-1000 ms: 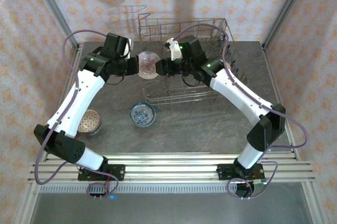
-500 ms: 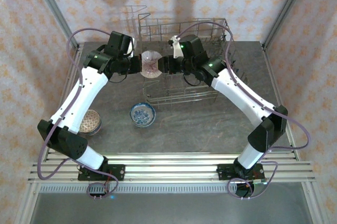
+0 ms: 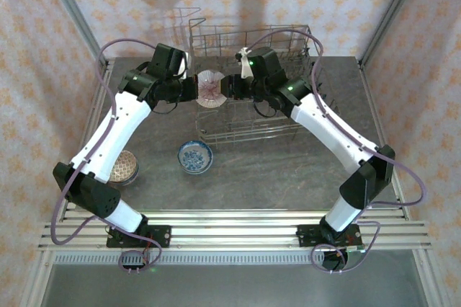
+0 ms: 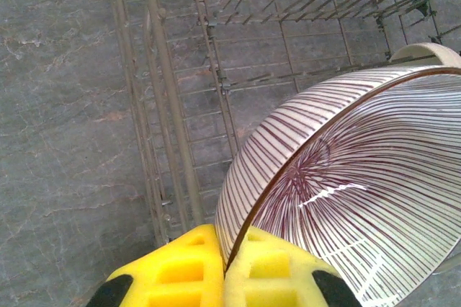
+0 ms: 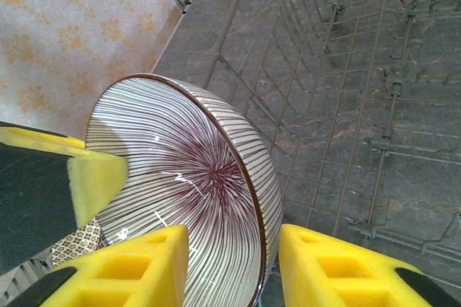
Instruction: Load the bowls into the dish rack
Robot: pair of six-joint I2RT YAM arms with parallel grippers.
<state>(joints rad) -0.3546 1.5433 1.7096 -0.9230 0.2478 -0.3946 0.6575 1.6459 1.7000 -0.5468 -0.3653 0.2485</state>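
Top view looks down; 2 close wrist views share bowl [image 4: 346,199].

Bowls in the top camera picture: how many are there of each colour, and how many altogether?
purple-striped bowl: 1
blue patterned bowl: 1
brown patterned bowl: 1
Total: 3 bowls

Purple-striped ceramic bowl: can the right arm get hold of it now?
Probably yes: the right gripper stands open astride the rim of the purple-striped ceramic bowl, nothing between; the left gripper pinches its other side.
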